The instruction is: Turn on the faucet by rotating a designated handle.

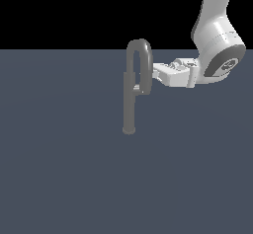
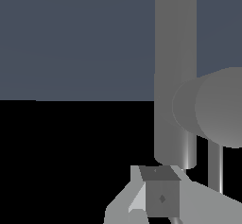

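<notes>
The faucet (image 1: 129,107) is a slim grey column on a rounded foot, with its gooseneck spout (image 1: 139,44) arching over toward the exterior view's right. The handle (image 1: 135,88), a small lighter stub, sticks out sideways between the column and the spout's hanging end. My gripper (image 1: 154,72) reaches in level from the exterior view's right, and its tip is right by the spout's descending leg, above the handle. Its fingers look shut with nothing held. In the wrist view the faucet (image 2: 175,53) is in the right part of the frame, close ahead of my gripper (image 2: 160,190). A rounded grey end (image 2: 215,107) sits beside it.
The faucet stands alone on a flat blue-grey floor (image 1: 59,178). The white arm (image 1: 217,55) comes down from the upper part of the exterior view's right.
</notes>
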{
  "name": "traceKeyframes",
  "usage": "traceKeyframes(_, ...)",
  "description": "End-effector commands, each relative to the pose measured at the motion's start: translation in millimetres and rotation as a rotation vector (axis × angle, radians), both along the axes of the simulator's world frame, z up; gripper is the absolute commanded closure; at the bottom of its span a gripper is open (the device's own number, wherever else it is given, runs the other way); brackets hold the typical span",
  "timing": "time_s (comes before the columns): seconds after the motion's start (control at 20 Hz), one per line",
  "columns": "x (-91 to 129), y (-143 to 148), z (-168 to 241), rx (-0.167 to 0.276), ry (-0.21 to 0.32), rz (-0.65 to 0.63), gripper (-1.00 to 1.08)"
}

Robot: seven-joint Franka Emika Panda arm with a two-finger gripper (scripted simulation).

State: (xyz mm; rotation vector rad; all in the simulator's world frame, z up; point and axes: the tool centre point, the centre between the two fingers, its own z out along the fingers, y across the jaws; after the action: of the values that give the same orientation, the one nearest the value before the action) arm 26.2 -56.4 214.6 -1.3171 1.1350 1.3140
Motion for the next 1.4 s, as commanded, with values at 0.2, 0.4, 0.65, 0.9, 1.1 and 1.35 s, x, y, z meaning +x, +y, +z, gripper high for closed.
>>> traceKeyframes(0.2,-16,-2,9,0.0,-0.001,-0.001,1.08)
traceKeyframes(0.4,-19,-3,9,0.0,-0.001,-0.001,1.08)
traceKeyframes(0.65,-34,-5,10,0.0,-0.001,-0.001,1.08)
traceKeyframes(0.9,-35,-5,16,-0.005,-0.019,-0.005,1.08)
traceKeyframes(1.1,-50,-7,8,-0.003,-0.011,-0.003,1.08)
traceKeyframes(1.35,-69,-10,-2,0.0,-0.001,-0.001,1.08)
